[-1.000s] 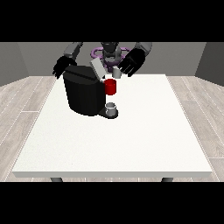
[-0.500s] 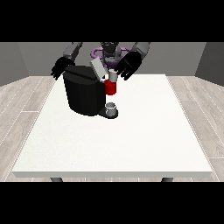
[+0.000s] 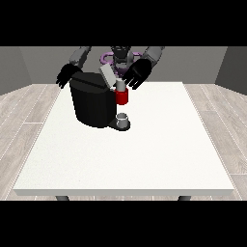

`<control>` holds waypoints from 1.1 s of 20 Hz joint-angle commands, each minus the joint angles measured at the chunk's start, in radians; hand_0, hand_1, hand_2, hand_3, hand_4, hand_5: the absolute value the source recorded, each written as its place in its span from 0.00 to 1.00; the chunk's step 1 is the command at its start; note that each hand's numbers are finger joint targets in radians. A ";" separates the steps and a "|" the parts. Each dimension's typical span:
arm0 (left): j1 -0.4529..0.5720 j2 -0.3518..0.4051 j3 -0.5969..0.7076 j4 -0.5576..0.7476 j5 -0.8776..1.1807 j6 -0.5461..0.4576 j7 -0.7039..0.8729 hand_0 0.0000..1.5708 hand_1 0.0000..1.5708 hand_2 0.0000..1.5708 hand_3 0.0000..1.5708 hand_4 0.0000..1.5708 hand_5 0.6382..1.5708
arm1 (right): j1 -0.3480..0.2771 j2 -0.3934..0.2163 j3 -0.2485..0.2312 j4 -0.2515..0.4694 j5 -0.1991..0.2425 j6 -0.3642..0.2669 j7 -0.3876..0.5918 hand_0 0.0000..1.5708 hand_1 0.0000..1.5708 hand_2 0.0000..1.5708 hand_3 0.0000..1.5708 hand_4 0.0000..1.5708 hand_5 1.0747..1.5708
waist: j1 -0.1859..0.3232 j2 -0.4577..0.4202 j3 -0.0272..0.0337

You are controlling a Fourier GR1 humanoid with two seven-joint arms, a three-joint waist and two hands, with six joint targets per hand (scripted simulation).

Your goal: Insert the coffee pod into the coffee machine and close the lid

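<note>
The coffee pod was held in the fingers of the hand at the view's right, just above the red section of the coffee machine on the white table; grey walls behind.

Black boxy coffee machine: black body, red front section, grey raised lid
Small cup under the spout: grey, possibly metallic
Large white table: plain white
Floor: pale grey wood-plank pattern
</note>
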 commanded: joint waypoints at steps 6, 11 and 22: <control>-0.006 0.022 0.008 0.025 -0.009 -0.006 -0.043 0.76 0.76 0.81 0.76 0.33 1.00 | -0.018 0.005 -0.005 -0.036 0.006 -0.033 0.031 0.00 0.00 0.00 0.00 0.29 1.00 | -0.002 0.023 -0.0003; -0.033 -0.055 -0.021 0.004 -0.032 0.009 0.059 0.75 0.75 0.79 0.76 0.31 1.00 | -0.021 0.001 -0.031 0.045 -0.012 -0.011 -0.040 0.00 0.00 0.00 0.00 0.28 1.00 | 0.030 0.007 0.0005; 0.013 -0.008 0.002 0.036 -0.030 0.000 -0.024 0.77 0.77 0.79 0.72 0.29 1.00 | 0.048 -0.015 -0.008 -0.020 -0.012 0.018 -0.014 0.00 0.00 0.00 0.00 0.24 1.00 | -0.014 0.013 -0.0002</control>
